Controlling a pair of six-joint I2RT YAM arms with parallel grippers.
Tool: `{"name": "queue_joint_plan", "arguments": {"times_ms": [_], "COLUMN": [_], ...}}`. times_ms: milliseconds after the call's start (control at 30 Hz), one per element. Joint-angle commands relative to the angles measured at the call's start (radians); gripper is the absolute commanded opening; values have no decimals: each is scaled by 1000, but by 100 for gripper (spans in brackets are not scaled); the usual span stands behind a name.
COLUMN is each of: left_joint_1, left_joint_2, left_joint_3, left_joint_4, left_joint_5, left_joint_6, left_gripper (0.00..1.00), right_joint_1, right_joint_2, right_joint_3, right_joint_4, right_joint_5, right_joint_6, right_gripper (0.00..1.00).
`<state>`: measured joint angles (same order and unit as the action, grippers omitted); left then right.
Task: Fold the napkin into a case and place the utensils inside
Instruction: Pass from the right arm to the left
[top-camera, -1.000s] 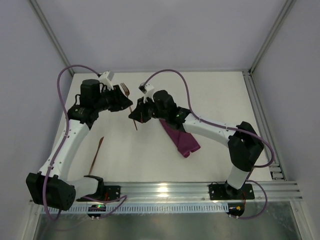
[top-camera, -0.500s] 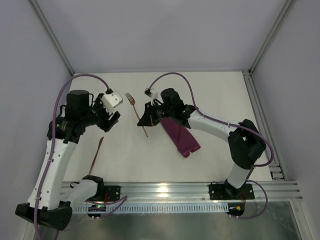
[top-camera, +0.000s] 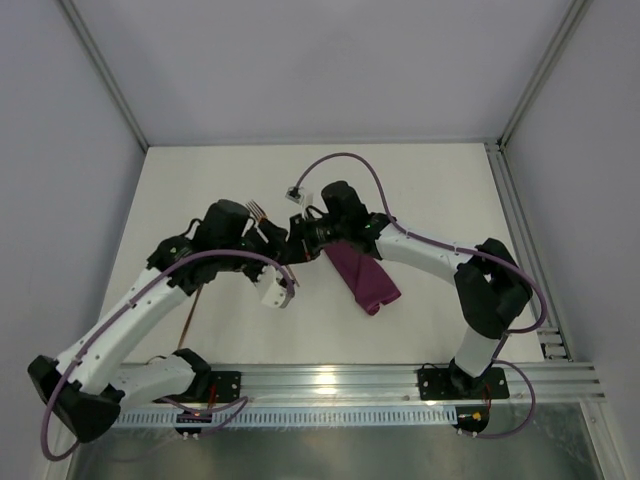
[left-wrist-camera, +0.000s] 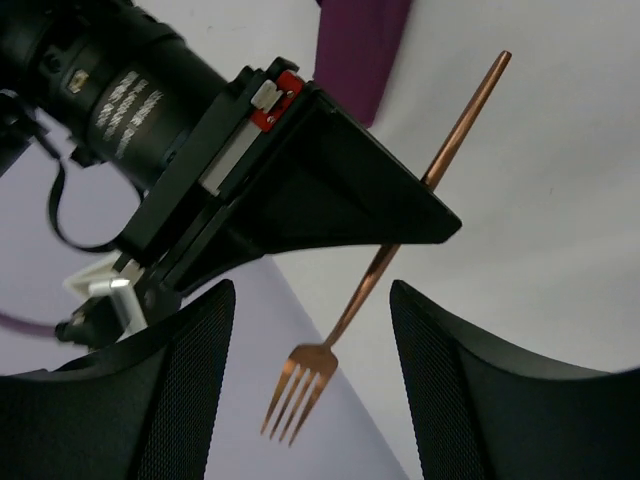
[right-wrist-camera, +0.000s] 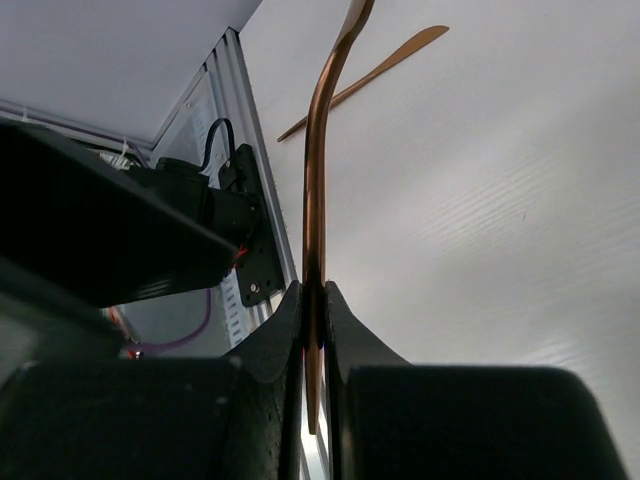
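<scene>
- Left arm (top-camera: 140, 310): has swung in from the 9 o'clock side of the bench (top-camera: 440, 190). The left claw (left-wrist-camera: 308, 300) now straddles the tine end of the fork (left-wrist-camera: 345, 315), jaws apart and clear of it.
- Right claw (right-wrist-camera: 314, 300): clamped together on the fork handle; the nearer arm to the case (top-camera: 362, 272).
- Fork: long axis 11-to-5 o'clock in the top view, tines at 11.
- Case: folded, at 4 o'clock from the right claw; nothing visibly inside, mouth not discernible.
- Second utensil (right-wrist-camera: 370, 72): loose on the bench.

Left fingers (left-wrist-camera: 180, 400) apart, right fingers (right-wrist-camera: 350, 345) pinched.
</scene>
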<state>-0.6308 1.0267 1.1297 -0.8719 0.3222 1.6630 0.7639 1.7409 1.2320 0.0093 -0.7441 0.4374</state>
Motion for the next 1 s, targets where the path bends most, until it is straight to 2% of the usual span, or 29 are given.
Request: {"name": "queue_joint_plan", "arguments": {"times_ms": [0, 100, 133, 233, 467, 633, 700, 833, 967], "left_joint_1": [-7, -7, -7, -6, 5, 36, 43, 42, 33], "left_joint_2": [96, 179, 196, 245, 335, 368, 377, 345, 358], "left_joint_3": [62, 111, 120, 162, 263, 367, 418, 386, 349], "left_joint_4": [64, 10, 4, -28, -199, -364, -455, -411, -343], "left_joint_5": [-23, -40, -67, -115, -161, -147, -132, -72, -104], "left_joint_6": [90, 119, 119, 106, 99, 118, 116, 119, 87], "left_gripper": [64, 58, 51, 43, 46, 58, 60, 63, 66], "right_joint_1": [3, 2, 0, -12, -32, -66, -74, -74, -75], "right_joint_2": [-57, -55, -55, -55, -53, -57, -53, -47, -49], "right_joint_3": [4, 1, 3, 7, 8, -20, -20, -11, -14], "right_joint_4": [41, 49, 50, 61, 73, 75, 72, 66, 63], "right_joint_5": [-58, -69, -70, -87, -104, -109, -109, -103, -101], "right_joint_6": [6, 4, 4, 12, 18, 21, 18, 8, 3], "right_gripper": [3, 3, 3, 3, 3, 3, 3, 3, 3]}}
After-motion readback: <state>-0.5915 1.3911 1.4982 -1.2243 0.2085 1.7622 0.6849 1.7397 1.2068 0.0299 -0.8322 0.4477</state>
